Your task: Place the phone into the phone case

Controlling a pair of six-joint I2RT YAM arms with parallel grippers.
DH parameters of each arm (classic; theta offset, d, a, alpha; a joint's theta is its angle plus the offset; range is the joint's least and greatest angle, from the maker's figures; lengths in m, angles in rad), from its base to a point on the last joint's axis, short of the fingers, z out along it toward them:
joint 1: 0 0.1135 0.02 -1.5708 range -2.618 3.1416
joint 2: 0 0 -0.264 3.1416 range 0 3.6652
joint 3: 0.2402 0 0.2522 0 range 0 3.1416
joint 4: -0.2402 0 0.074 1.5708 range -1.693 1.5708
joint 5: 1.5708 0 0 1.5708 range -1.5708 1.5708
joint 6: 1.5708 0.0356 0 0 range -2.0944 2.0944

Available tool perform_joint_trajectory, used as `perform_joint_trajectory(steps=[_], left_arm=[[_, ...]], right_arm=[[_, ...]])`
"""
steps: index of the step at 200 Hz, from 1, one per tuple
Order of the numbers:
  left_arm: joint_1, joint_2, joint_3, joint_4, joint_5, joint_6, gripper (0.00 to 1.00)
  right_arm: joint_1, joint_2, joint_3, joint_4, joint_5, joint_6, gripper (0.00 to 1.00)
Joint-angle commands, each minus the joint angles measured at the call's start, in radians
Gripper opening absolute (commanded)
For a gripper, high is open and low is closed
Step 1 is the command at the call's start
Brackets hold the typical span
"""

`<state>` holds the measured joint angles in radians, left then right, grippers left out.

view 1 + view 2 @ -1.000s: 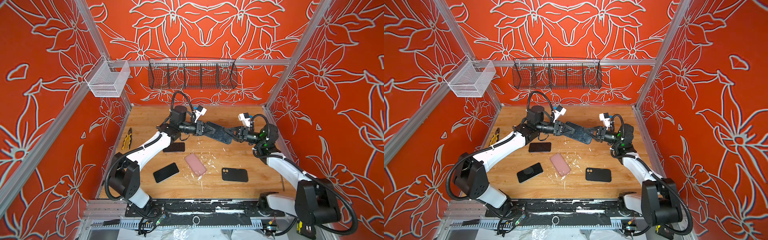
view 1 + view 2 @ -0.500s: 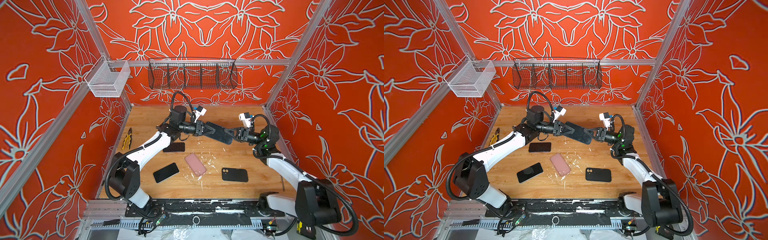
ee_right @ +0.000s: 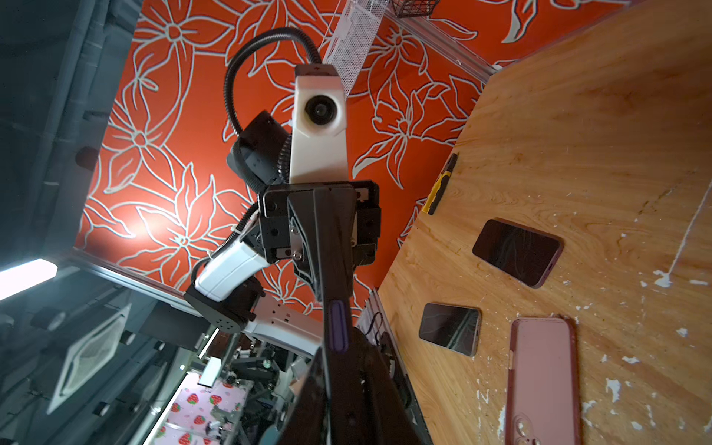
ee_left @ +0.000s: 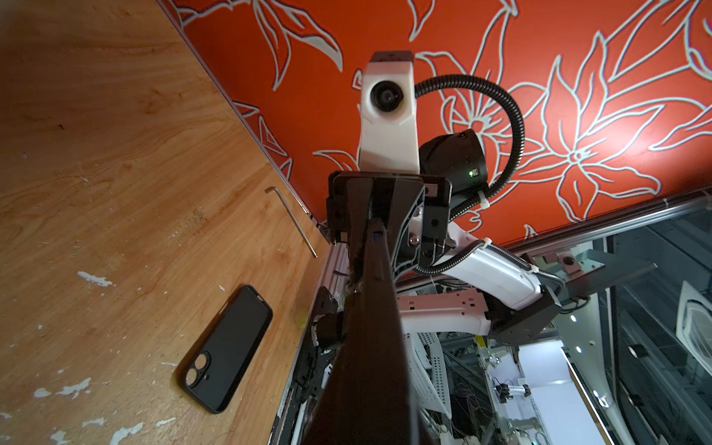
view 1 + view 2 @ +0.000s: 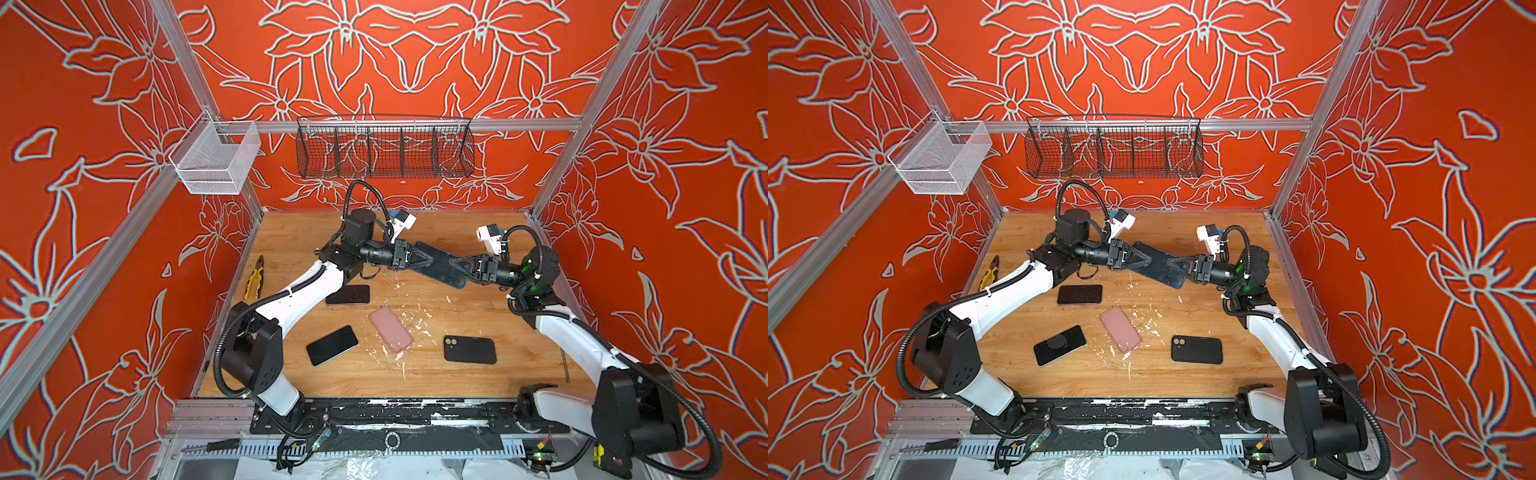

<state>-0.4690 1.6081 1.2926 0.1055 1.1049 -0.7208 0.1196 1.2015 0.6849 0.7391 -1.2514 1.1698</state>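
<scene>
The main risk is a drop. The dark flat phone-shaped slab hangs in the air over the far middle of the wooden table, carried only by narrow pinches at its two ends. Any mismatch between the arms, pulling apart or twisting against each other, could, I judge, slide it out of one grip or lever it loose from both. A fall would land it near the dark phone and the pink rounded case lying below. I cannot tell whether the slab is a bare phone or one already seated in a case; the right wrist view shows only its thin edge with a purple side button. If it is bare, the black phone case with two camera holes lies flat and well apart from it, at the near right of the table. The left hand is pressed onto the slab's far-left end and the right hand onto its near-right end. Both forearms reach in roughly level, wrists facing one another across the slab, with the elbows bent outward toward the side walls.
</scene>
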Motion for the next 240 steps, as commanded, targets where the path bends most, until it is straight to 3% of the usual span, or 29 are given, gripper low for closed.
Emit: perform_joint_trajectory(steps=[1, 15, 34, 73, 97, 163, 197, 240], left_arm=[[0.0, 0.011, 0.038, 0.088, 0.034, -0.025, 0.0], [0.006, 0.018, 0.03, 0.177, 0.043, -0.1, 0.0], [0.015, 0.033, 0.015, 0.319, 0.043, -0.219, 0.05], [0.017, 0.045, -0.034, 0.559, -0.014, -0.411, 0.39], [0.007, 0.039, -0.093, 0.66, -0.105, -0.482, 0.47], [-0.049, 0.139, -0.179, 0.894, -0.403, -0.642, 0.44], [-0.07, 0.158, -0.184, 0.899, -0.517, -0.628, 0.29], [-0.073, 0.081, -0.217, 0.768, -0.631, -0.521, 0.12]], right_arm=[[0.007, -0.005, 0.022, 0.019, 0.001, 0.011, 0.08], [0.009, 0.0, 0.024, 0.027, 0.018, 0.021, 0.0], [0.009, 0.006, 0.024, 0.034, 0.059, 0.04, 0.0], [0.007, 0.012, 0.022, 0.147, 0.206, 0.141, 0.0], [0.011, 0.025, 0.008, 0.253, 0.32, 0.222, 0.0], [0.09, 0.054, -0.029, 0.307, 0.516, 0.218, 0.0], [0.14, 0.047, -0.072, 0.303, 0.596, 0.185, 0.0], [0.161, -0.004, -0.1, 0.238, 0.65, 0.134, 0.0]])
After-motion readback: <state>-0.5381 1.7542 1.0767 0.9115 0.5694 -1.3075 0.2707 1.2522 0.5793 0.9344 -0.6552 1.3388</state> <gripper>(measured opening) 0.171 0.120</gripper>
